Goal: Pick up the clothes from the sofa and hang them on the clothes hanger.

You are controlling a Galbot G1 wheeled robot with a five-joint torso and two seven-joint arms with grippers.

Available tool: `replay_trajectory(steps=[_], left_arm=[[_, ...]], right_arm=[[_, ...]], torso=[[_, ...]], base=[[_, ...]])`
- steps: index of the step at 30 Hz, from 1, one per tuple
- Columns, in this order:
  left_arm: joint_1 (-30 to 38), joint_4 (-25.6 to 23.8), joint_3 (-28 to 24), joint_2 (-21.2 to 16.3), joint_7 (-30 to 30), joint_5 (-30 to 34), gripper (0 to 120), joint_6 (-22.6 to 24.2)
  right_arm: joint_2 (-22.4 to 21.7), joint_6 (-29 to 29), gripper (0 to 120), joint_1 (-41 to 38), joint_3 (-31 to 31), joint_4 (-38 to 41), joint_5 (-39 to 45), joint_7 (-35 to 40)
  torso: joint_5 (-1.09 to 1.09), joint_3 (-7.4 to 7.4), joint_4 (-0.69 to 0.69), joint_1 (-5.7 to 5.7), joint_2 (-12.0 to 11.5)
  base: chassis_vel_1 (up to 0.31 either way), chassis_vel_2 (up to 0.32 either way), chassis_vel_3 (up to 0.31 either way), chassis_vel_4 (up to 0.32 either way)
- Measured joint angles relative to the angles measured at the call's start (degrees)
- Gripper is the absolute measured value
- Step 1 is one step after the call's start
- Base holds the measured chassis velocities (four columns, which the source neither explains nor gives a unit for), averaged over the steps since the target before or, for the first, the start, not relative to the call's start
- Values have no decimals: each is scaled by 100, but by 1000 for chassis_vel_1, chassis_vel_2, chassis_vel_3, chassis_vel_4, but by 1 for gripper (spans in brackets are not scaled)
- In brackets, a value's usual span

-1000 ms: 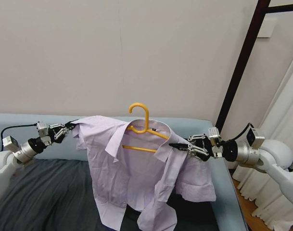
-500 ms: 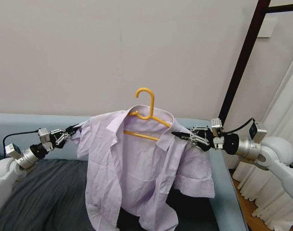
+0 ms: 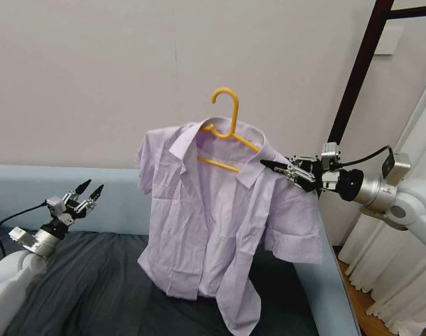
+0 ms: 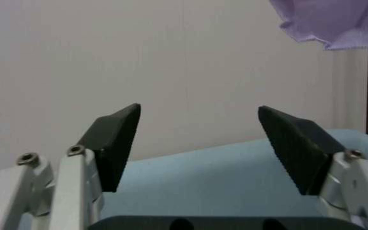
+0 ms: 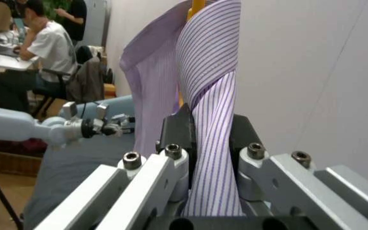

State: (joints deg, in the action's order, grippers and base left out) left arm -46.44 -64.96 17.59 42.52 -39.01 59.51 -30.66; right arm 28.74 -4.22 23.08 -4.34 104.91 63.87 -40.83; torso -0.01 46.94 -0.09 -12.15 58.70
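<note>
1. Sofa [image 3: 129, 203]: lies under both grippers.
2. Shirt [image 3: 206, 224]: lilac, hangs off the right gripper's tips, hem low over the seat.
3. Rack post [image 3: 352, 91]: dark, behind the right gripper.
4. Hanger [image 3: 226, 112]: yellow, inside the collar, tilted, hook free.
5. Right gripper [image 3: 272, 166]: clamped on shoulder cloth. Risk: with this one-sided pinch the hanger could slide out, or the cloth slip.
6. Left gripper [image 3: 88, 187]: spread wide, empty, well apart from the shirt.

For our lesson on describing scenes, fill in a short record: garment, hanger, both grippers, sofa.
Garment: lilac striped short-sleeved shirt, draped on the hanger
Hanger: yellow plastic hanger, hook up, tilted
Right gripper: shut on the shirt's shoulder
Left gripper: open, empty, low above the sofa
Sofa: pale blue sofa, dark grey seat
</note>
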Motion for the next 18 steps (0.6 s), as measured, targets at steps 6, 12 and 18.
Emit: replay_trajectory(steps=[6, 12, 18], left_arm=[[-311, -378, 149, 147, 153, -235, 98, -62], [-653, -766, 319, 401, 514, -612, 100, -181], [-799, -782, 399, 645, 559, -771, 100, -328]], right_arm=[[-331, -280, 8, -250, 23, 63, -205, 633], [-722, -767, 7, -380, 42, 203, -233, 1655], [-1098, -1398, 8, -586, -48, 306, -143, 2756]], torso=[[2, 0, 0, 0, 0], [2, 0, -1, 0, 0], [2, 0, 0, 0, 0]], base=[[0, 0, 0, 0], [0, 0, 0, 0], [0, 0, 0, 0]])
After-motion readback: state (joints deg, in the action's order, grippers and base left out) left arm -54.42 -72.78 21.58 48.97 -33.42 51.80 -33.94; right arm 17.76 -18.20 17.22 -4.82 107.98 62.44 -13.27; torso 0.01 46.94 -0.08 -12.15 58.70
